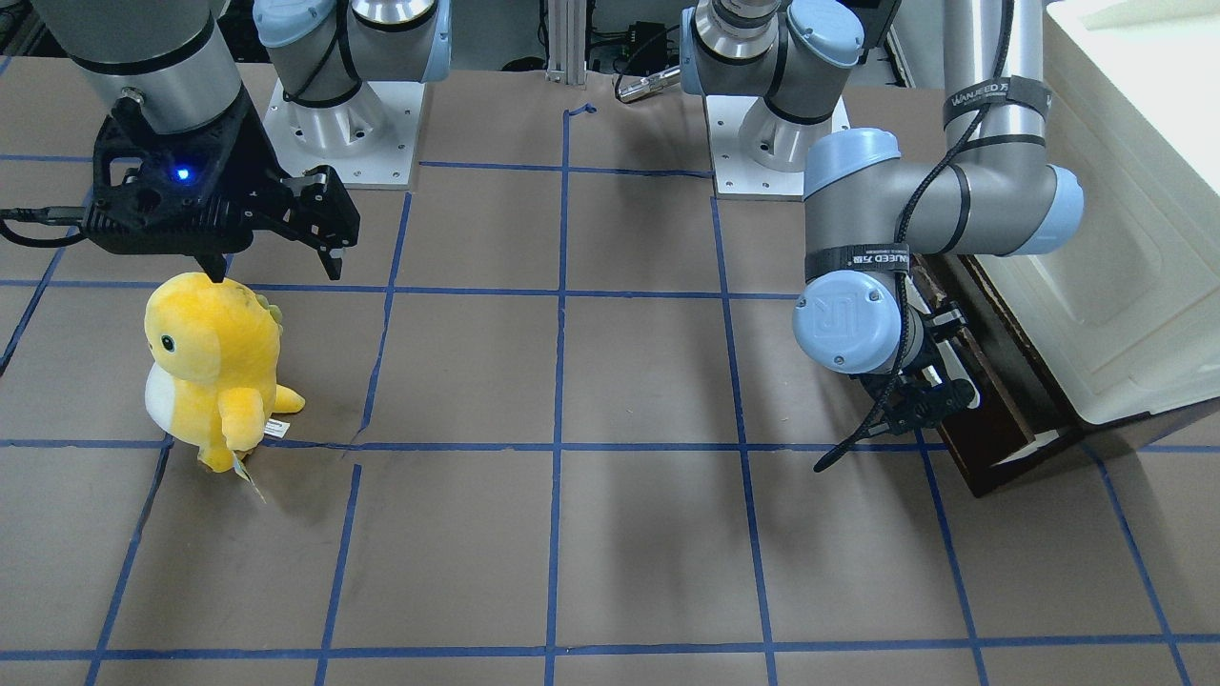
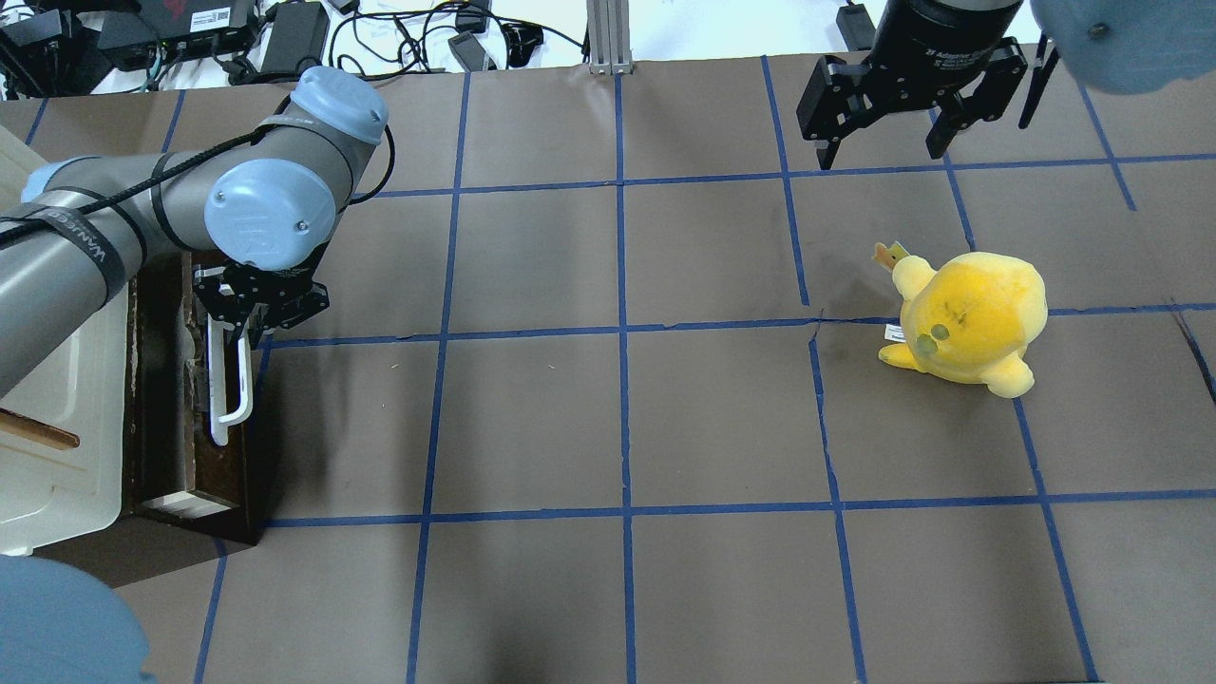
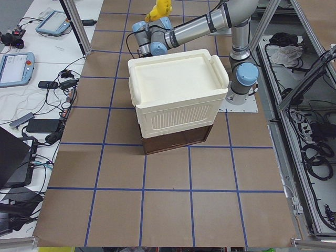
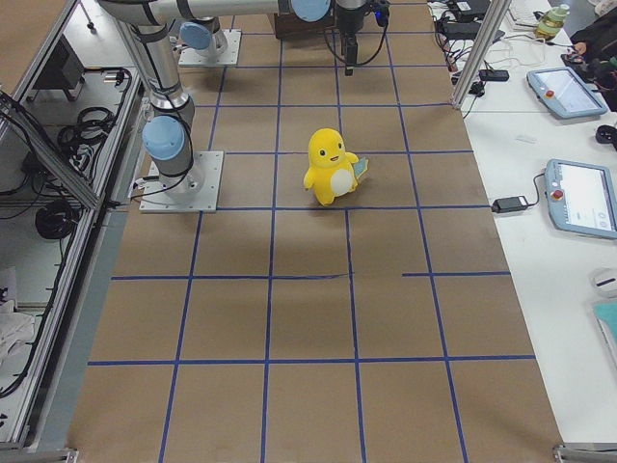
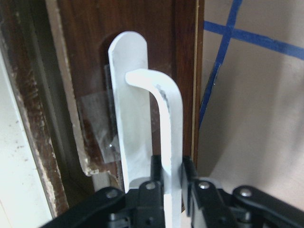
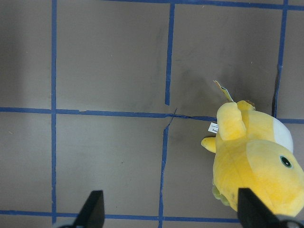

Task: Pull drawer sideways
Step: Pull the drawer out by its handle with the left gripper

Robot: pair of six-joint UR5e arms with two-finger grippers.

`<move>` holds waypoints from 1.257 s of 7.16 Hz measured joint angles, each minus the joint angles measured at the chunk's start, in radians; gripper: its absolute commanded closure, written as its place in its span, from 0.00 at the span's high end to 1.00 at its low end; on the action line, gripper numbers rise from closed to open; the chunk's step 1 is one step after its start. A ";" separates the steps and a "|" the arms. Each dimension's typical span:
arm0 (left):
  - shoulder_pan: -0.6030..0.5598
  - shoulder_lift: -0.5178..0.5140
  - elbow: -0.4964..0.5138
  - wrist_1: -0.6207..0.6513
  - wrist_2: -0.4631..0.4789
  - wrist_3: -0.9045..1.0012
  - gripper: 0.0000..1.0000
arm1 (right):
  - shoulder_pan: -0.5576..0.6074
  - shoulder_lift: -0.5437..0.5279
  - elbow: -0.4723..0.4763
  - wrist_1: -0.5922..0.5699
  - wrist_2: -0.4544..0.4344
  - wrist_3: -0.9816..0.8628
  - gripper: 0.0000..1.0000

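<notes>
There are two grippers, one drawer (image 2: 160,408), one cream-white cabinet (image 2: 57,456) and one yellow plush toy (image 2: 969,318) on the desk (image 2: 617,427). The drawer sits at the desk's end on the robot's left, low under the cabinet, its front dark brown scuffed wood with a long white bar handle (image 2: 231,380) and a strip of pale wood showing at one end. The left gripper (image 5: 172,175) pinches that handle along its straight part, while the right gripper (image 2: 883,157) hangs spread wide above the desk near the toy.
</notes>
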 measured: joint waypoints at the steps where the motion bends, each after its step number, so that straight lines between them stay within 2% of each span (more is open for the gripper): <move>1: -0.010 -0.003 0.004 -0.001 -0.001 -0.006 0.00 | 0.000 0.000 0.000 0.000 0.000 0.000 1.00; 9: -0.054 -0.027 0.044 -0.003 -0.051 -0.021 0.00 | 0.000 0.000 0.000 0.000 -0.001 0.000 1.00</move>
